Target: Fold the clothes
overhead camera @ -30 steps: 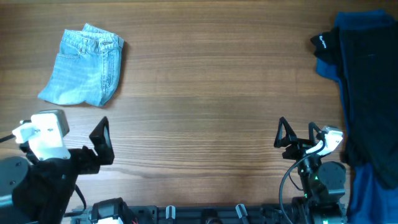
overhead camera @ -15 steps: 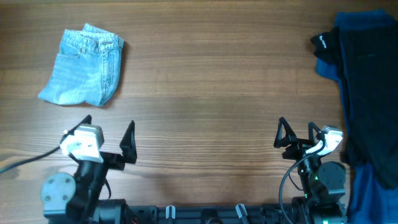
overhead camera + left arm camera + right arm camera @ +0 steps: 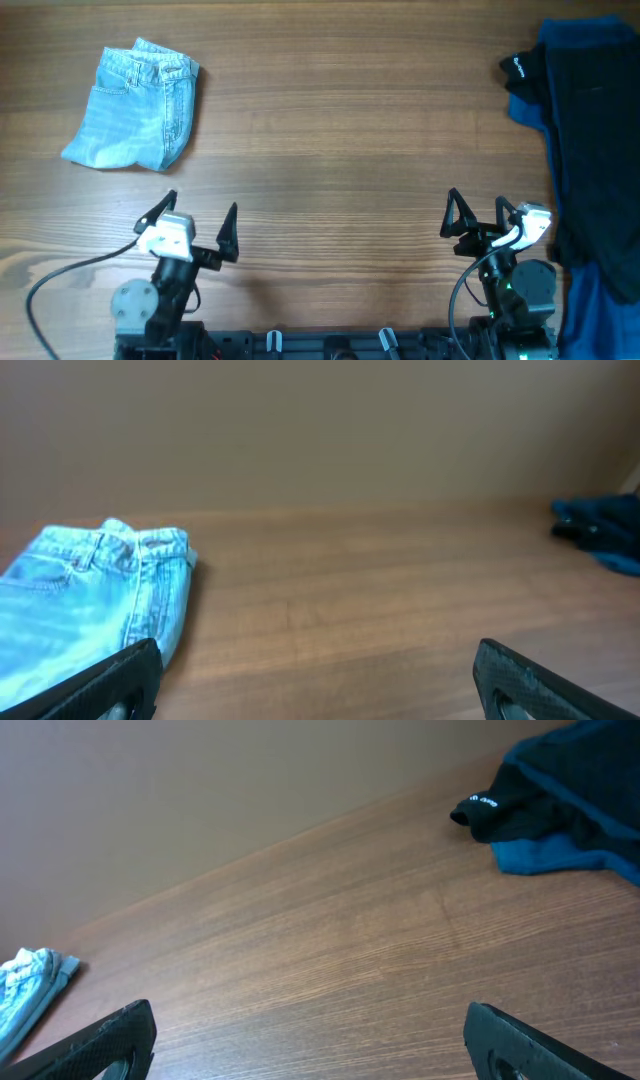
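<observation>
Wood-grain tabletop fills the overhead view, and the denim shorts are found near its far left corner. They lie doubled over on themselves, with the waistband toward the far edge. The left jaws and the right jaws are both spread wide and hold nothing. They are raised above the table at the near edge, well apart from the shorts.

A black garment and a dark blue cloth are heaped along the right edge, near the right jaws. The wrong cloth could therefore be snagged or dragged if that arm is swung outward.

A long reach to the far corner is judged necessary. If the jaws are brought in too flat, the shorts may be shoved toward the edge rather than lifted. Should only the upper layer be pinched, the fold already there would probably be pulled open. The denim looks stiff and thick at seams and cuffs, so a weak grip could slip and a fresh fold could spring back.
</observation>
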